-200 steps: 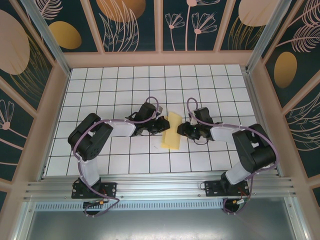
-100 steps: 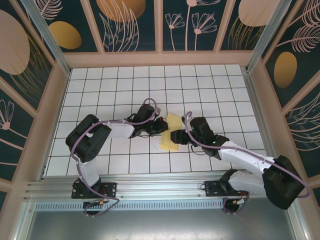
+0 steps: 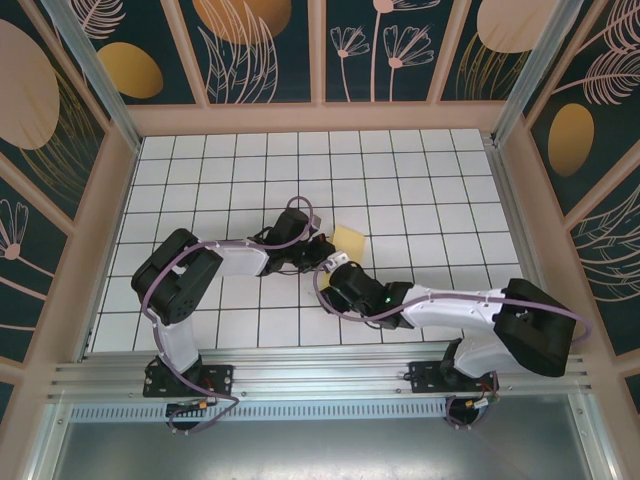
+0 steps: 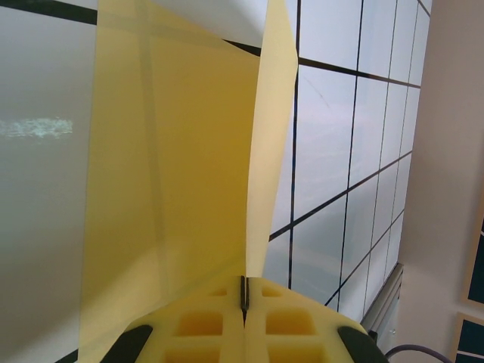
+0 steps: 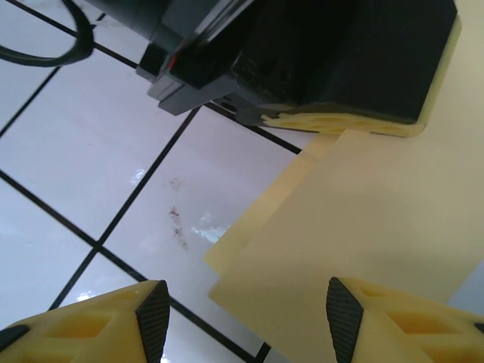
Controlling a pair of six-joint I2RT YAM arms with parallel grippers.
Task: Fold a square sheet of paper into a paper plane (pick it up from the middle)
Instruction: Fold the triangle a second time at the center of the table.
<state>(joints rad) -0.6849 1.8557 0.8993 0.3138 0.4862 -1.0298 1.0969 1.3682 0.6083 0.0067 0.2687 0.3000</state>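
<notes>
Folded yellow sheet of paper (image 3: 349, 240) sits mid-table, its left edge pinched in the tightly closed left gripper (image 4: 243, 293). The right gripper (image 5: 242, 321) hovers above, parted and empty. Light, floppy and easily creased, it is probably best held by an edge. White gridded table (image 3: 250, 170), leaf-patterned walls (image 3: 250, 50).

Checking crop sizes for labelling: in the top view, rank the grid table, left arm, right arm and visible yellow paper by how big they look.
1. grid table
2. right arm and left arm look alike, unranked
3. yellow paper, partly covered
</notes>
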